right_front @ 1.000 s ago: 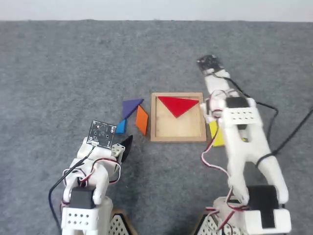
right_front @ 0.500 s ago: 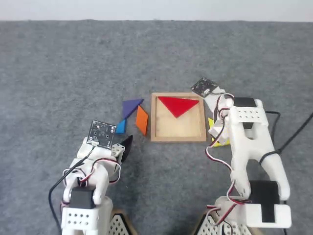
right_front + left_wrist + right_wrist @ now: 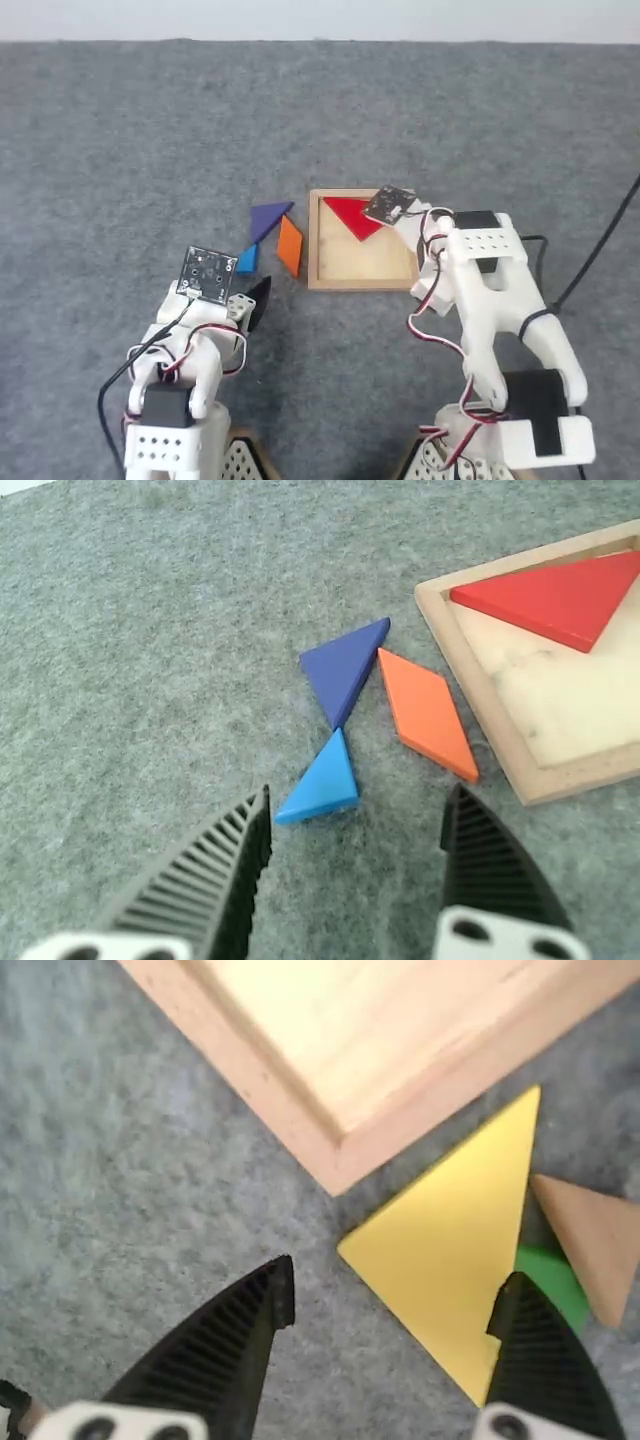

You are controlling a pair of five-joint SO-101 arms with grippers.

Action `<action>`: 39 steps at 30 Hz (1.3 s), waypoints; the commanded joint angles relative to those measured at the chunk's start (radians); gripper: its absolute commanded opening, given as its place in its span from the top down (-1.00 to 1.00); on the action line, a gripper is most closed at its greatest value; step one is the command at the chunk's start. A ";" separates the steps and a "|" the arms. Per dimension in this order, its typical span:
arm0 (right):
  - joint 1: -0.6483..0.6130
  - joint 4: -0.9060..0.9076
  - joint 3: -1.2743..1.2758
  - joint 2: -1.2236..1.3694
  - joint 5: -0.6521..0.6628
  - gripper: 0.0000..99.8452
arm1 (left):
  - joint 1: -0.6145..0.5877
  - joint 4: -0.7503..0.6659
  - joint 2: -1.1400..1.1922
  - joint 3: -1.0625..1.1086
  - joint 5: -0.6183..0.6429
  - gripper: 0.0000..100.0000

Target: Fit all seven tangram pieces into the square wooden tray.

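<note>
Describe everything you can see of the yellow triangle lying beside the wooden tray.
The yellow triangle is a flat, smooth piece lying on the grey mat just outside a corner of the wooden tray, narrowly apart. A green piece and a tan triangle lie close beside one edge. The right claw hangs open over it.

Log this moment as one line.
square wooden tray: red triangle inside | left end effector: open, near light-blue triangle | right end effector: open over yellow triangle
</note>
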 commanded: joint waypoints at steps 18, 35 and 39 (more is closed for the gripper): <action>0.071 -0.031 -0.123 0.113 0.028 0.37 | -0.003 0.009 -0.015 -0.010 -0.005 0.46; 0.079 -0.021 -0.118 0.099 0.161 0.37 | -0.003 0.009 -0.015 -0.010 -0.005 0.46; 0.107 -0.050 -0.172 0.196 0.160 0.37 | -0.003 0.009 -0.015 -0.010 -0.005 0.46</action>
